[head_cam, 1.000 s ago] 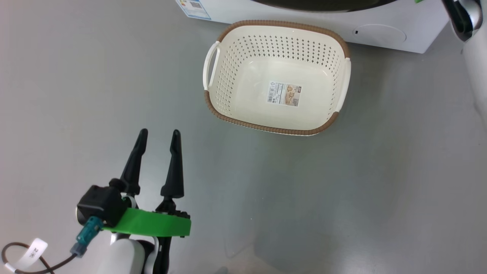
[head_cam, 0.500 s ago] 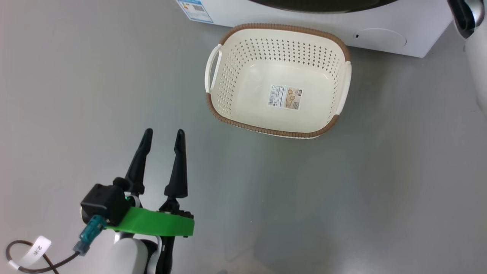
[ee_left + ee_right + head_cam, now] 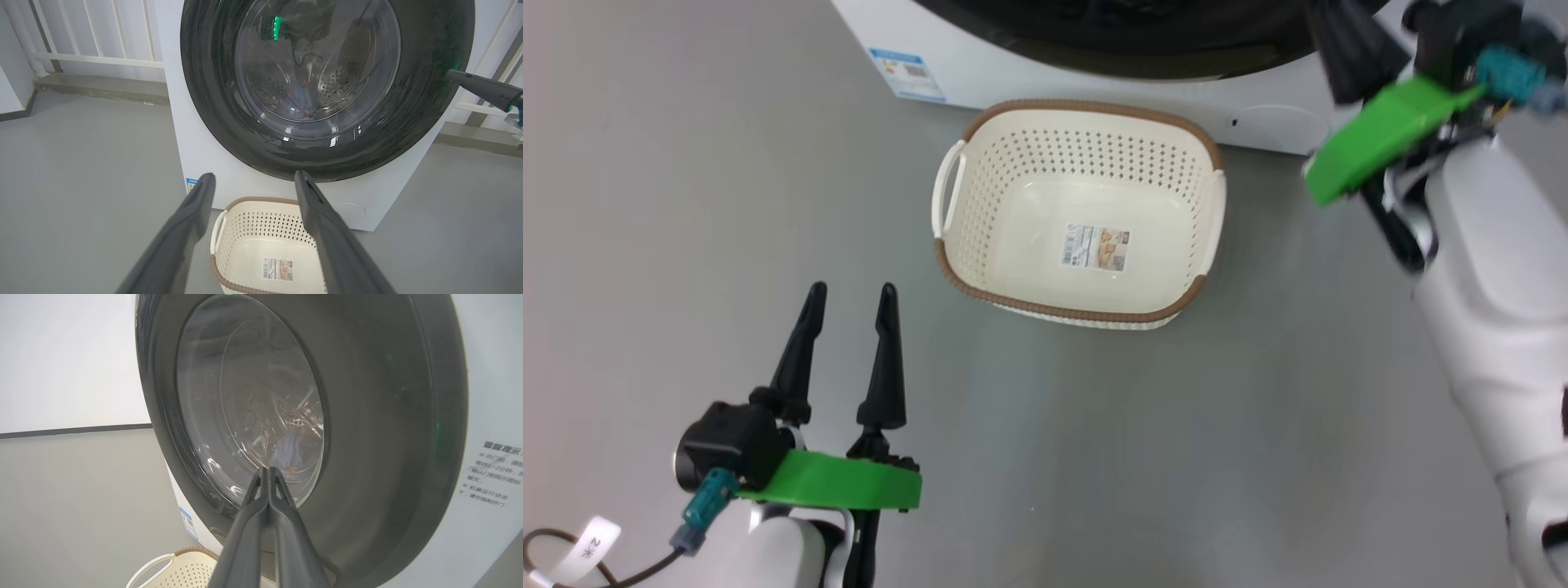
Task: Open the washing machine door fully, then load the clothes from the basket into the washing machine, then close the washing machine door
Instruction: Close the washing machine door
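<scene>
One washing machine (image 3: pixel 1029 82) is seen, its single round door (image 3: pixel 425 81) shut against the front. One bluish bundle of clothes (image 3: pixel 300 100) is made out through the door, low inside. One basket (image 3: pixel 1086 106) is set on the floor (image 3: pixel 1258 408) just before the machine. The left gripper (image 3: pixel 852 287) is held above and back from the basket, fingers parted and empty. The right gripper (image 3: pixel 267 470) is raised before the door, fingers pressed together on nothing.
</scene>
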Robot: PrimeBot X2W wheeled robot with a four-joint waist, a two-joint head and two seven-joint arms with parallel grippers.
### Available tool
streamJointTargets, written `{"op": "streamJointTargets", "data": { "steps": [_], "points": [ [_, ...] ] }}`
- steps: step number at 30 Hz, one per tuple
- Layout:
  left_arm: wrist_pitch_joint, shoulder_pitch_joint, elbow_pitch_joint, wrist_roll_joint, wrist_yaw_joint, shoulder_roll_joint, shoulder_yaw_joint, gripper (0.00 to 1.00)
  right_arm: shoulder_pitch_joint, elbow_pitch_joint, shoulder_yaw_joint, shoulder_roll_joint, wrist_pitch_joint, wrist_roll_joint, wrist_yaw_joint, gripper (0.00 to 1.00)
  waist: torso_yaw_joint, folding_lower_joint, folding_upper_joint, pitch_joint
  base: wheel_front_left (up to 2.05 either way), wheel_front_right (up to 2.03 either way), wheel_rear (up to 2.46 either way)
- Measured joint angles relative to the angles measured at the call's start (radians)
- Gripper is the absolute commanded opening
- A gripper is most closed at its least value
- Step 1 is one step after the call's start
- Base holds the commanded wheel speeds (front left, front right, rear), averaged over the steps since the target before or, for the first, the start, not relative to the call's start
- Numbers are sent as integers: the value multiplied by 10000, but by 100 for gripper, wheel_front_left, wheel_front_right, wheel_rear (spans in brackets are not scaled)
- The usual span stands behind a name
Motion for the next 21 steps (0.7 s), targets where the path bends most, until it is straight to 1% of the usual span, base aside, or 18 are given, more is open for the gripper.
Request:
{"op": "streamJointTargets", "data": {
  "steps": [3, 4, 6, 7, 8, 11, 16, 21],
  "points": [
    [0, 189, 52, 134, -52, 0, 79, 100, 1148, -895, -171, -6, 0, 71, 0, 0, -212, 0, 0, -211, 0, 0, 0],
    [0, 247, 75, 194, -96, 0, 109, 100, 1507, -1191, -274, -2, 0, 69, 0, 11, -282, 0, 0, -290, 0, 0, 0],
    [0, 364, 115, 267, -102, 2, 192, 100, 2219, -1793, -458, 4, 0, 59, 0, 66, -440, 0, 0, -446, 0, 0, 0],
    [0, 398, 148, 303, -115, 4, 232, 100, 2580, -2052, -571, 17, 0, 40, 0, 98, -510, 0, 0, -531, 0, 0, 0],
    [0, 431, 169, 368, -176, 8, 280, 100, 2957, -2313, -717, 61, 0, 33, 0, 100, -580, 0, 0, -624, 0, 0, 0],
    [0, 601, 238, 529, -190, 50, 385, 100, 4070, -3010, -1208, 251, 44, -61, 0, 100, -785, 0, 0, -905, 0, 0, 0],
    [0, 985, 420, 600, -263, 245, 443, 100, 5705, -4038, -2023, 786, 316, -431, 0, 100, -1179, 0, 0, -1373, 0, 0, 0],
    [2, 1348, 556, 600, -261, 410, 499, 100, 6985, -4884, -2512, 1348, 648, -759, 0, 100, -1636, 0, 0, -1845, 0, 0, 0]
  ]
}}
